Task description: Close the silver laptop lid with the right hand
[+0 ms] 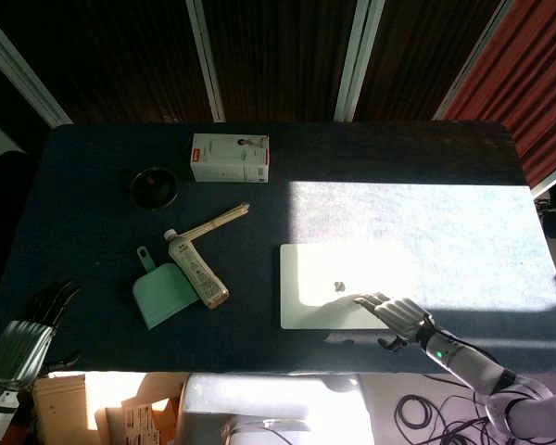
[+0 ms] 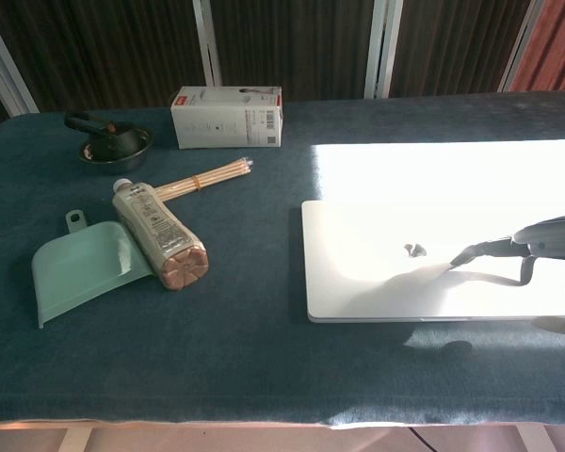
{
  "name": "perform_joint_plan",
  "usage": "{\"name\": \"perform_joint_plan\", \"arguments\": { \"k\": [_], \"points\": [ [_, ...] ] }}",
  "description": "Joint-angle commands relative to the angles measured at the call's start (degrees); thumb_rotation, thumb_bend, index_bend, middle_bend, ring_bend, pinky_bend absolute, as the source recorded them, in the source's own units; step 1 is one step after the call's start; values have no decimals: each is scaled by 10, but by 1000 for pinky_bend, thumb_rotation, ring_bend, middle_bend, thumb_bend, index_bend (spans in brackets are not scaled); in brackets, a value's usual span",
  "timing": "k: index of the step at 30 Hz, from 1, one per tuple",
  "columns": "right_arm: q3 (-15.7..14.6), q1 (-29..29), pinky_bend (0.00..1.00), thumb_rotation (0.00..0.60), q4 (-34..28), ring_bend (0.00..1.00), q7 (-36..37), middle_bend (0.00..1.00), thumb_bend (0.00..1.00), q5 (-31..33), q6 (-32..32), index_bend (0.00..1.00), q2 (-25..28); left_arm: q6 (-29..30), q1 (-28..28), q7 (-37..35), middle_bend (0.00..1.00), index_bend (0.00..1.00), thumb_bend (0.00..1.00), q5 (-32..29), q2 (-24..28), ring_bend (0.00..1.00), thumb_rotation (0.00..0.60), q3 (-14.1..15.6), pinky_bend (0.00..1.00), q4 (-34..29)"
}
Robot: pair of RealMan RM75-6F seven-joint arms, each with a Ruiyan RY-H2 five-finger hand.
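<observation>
A: What is seen at lower left?
B: The left hand, fingers spread, nothing held.
A: And right of centre?
B: The silver laptop, lid shut flat on the bench, touched by the right hand's extended fingertips, nothing gripped.

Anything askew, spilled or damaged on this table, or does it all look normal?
Nothing spilled or damaged. The silver laptop lies shut and square to the table edge, with the right hand resting fingertips on its lid. The only thing off upright is the bottle, lying on its side against the green dustpan, cap on.
</observation>
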Motion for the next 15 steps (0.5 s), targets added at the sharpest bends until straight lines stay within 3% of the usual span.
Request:
{"name": "perform_joint_plan", "arguments": {
  "k": [1, 7, 15],
  "points": [
    [0, -3, 236, 600, 2, 10, 8, 43, 355, -7, 1, 0, 0, 0, 0, 0, 28, 0, 23, 0, 0, 5, 600, 0, 142, 0],
    [11, -35, 161, 600, -21, 3, 60, 33, 354, -74, 65, 0, 27, 9, 4, -3, 28, 0, 23, 4, 1, 4, 600, 1, 142, 1],
    [4, -146, 55, 600, -8, 0, 107, 13, 354, -205, 302, 0, 62, 18, 8, -9, 28, 0, 23, 6, 2, 4, 600, 1, 142, 3]
  ]
}}
